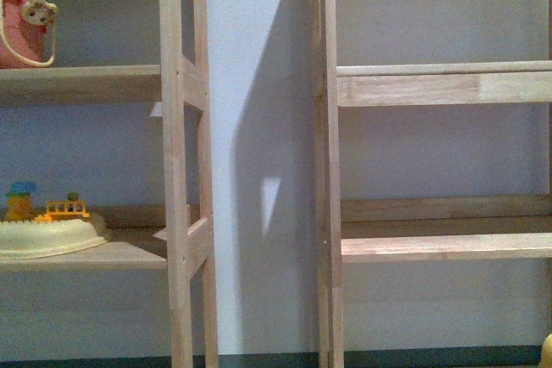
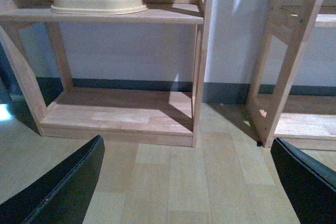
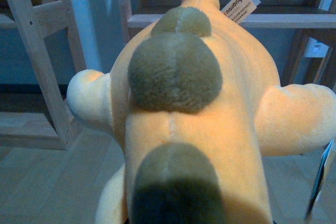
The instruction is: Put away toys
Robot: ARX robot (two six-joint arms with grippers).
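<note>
Orange-yellow plush animal (image 3: pixel 210 124): fills the right wrist view, back uppermost, with brown nubs (image 3: pixel 175 72) in a row along it and a printed tag (image 3: pixel 240 4) at the far end. It is off the floor (image 2: pixel 220 192), in front of the right shelf unit (image 1: pixel 431 88), and on no board yet.
Right gripper: hidden behind the plush, so I cannot tell whether it is clamped on it.
Left gripper (image 2: pixel 186 141): fingers wide apart with nothing between them, above the floor, facing the bottom board of the left shelf unit (image 1: pixel 177 170).
Left unit load: pink basket (image 1: pixel 17 36) at the upper board's left end; cream tray (image 1: pixel 43 243) with small plastic toys (image 1: pixel 65 208) on the middle board.
Step, as judged: carrying the plush toward a bare board of the right unit.
Risk: the plush snags on a board's front edge or an upright and is pushed out of the hold. It could also be set down overhanging the front edge and tip off.
Cause: a bulky soft body, limbs sticking out sideways, and a grip that cannot be checked.
</note>
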